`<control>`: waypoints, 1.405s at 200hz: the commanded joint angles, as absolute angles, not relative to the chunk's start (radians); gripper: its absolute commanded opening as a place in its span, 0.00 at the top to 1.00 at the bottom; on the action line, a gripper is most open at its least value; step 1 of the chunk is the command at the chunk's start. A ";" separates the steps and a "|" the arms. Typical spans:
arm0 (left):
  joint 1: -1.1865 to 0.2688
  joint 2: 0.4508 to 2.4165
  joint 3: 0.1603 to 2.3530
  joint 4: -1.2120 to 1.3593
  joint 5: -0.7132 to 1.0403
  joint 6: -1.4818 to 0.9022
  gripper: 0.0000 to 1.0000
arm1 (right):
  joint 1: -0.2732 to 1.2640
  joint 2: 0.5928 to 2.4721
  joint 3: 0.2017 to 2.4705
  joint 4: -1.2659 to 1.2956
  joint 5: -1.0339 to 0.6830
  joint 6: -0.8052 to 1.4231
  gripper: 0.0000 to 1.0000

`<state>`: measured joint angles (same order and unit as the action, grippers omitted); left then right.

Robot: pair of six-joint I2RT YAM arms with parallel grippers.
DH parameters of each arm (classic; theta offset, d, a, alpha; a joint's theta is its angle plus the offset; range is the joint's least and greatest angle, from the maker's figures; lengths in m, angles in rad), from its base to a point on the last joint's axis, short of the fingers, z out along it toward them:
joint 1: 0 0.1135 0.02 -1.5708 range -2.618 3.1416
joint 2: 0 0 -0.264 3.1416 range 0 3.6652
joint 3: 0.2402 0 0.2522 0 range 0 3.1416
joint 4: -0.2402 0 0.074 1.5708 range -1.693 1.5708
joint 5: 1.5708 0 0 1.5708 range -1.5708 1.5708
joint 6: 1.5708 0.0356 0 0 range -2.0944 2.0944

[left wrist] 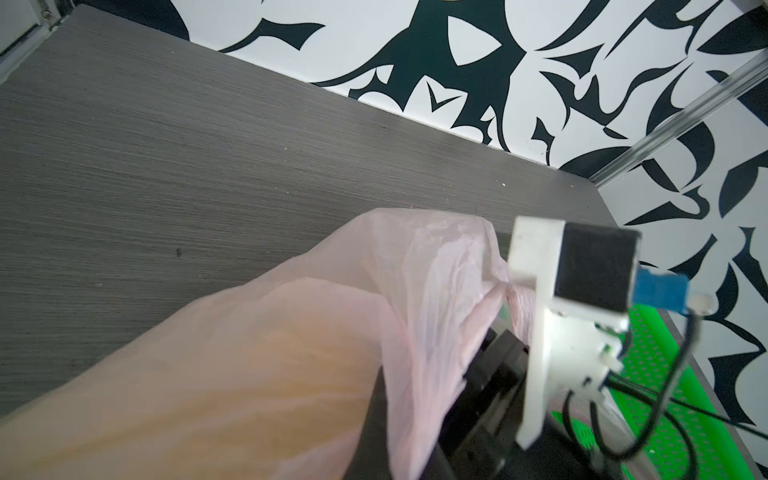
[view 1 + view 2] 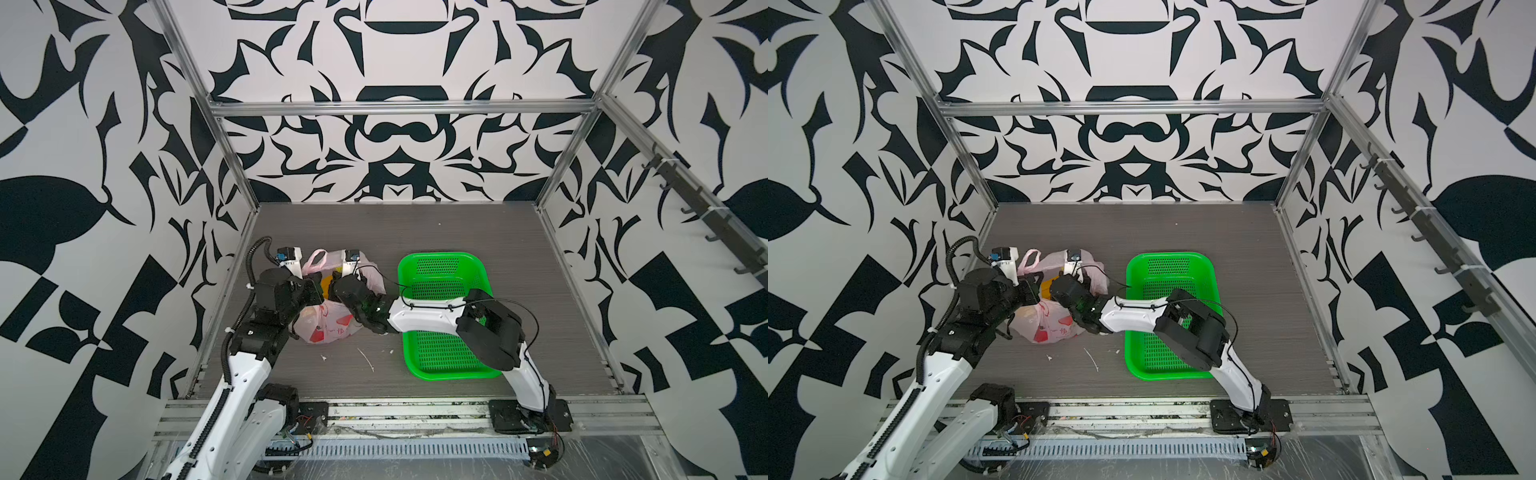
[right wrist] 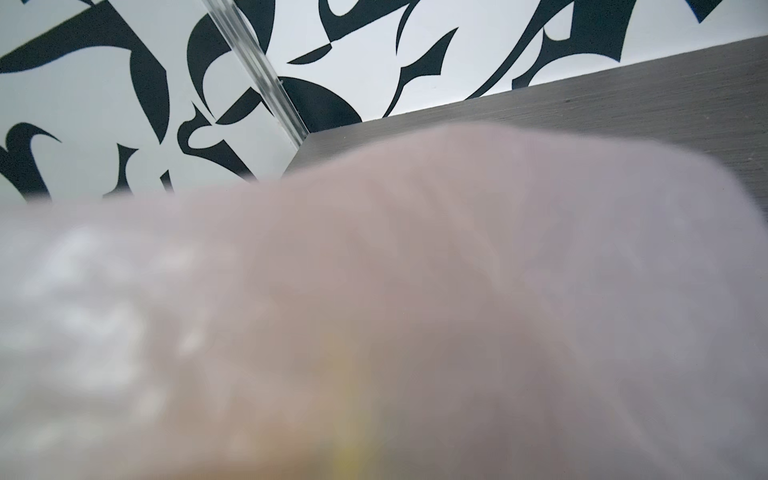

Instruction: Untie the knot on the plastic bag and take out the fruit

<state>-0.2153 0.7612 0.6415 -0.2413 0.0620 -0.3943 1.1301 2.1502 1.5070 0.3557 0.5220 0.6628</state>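
Grey table [image 2: 415, 232] carried the plastic bag [image 2: 328, 328] at its left side; our left pincer [image 2: 316, 291] clenched its pink film, our right pincer [image 2: 336, 289] sat in its mouth, and we couldn't tell its grip. Green basket [image 2: 449, 375] lay just beside.

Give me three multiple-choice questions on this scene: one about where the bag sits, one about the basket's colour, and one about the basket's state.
1. In both top views, the bag lies:
A) left of the basket
B) inside it
C) right of it

2. The basket is:
A) blue
B) green
C) red

3. The basket is:
A) tipped over
B) full of bananas
C) upright, with no fruit showing in it

Answers:
1 A: the bag sits outside the basket, off its left rim.
2 B: it is bright green plastic.
3 C: its bare perforated floor faces up, though the right arm covers part of it.
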 commanded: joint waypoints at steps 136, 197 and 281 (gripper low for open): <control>-0.213 0.795 0.673 -0.183 0.023 -0.397 1.00 | 1.224 1.992 1.490 0.384 0.718 0.364 1.00; -0.214 0.768 0.666 -0.211 0.011 -0.397 1.00 | 1.224 1.970 1.500 0.390 0.741 0.288 1.00; -0.214 0.733 0.615 -0.178 0.010 -0.409 1.00 | 1.225 1.927 1.498 0.403 0.774 0.151 1.00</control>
<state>-0.2153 0.7525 0.6384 -0.2020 0.0151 -0.3973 1.2190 2.0068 1.4830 0.3428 0.7383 0.2104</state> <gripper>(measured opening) 0.044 0.121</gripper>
